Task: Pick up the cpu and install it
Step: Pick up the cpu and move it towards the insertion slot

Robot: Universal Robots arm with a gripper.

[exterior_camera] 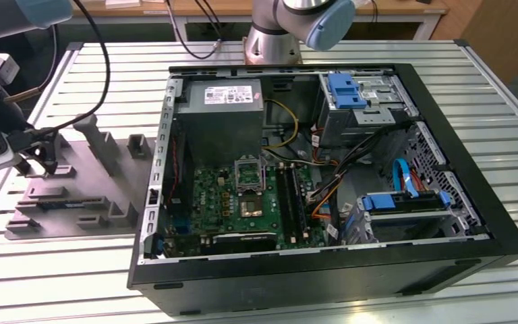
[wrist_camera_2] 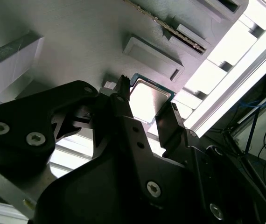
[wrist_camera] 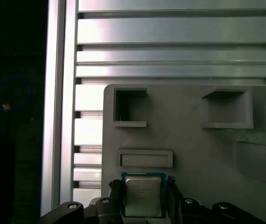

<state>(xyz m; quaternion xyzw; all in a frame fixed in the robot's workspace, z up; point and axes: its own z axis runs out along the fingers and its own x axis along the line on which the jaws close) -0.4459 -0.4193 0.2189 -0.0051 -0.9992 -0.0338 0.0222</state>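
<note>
Now the gripper (wrist_camera: 143,183) is clamped across the cpu (wrist_camera: 143,197) on the grey fixture (wrist_camera: 193,149).

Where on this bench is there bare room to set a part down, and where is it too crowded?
Free: the slatted table between the grey fixture tray and its near edge, at the exterior view's lower left. Crowded: the open computer case, and the tray edge where the end effector is at the cpu.

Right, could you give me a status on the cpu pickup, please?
Status: gripper shut on the cpu. It sits at the grey fixture, outside the computer case. No obstruction seen around it.
</note>
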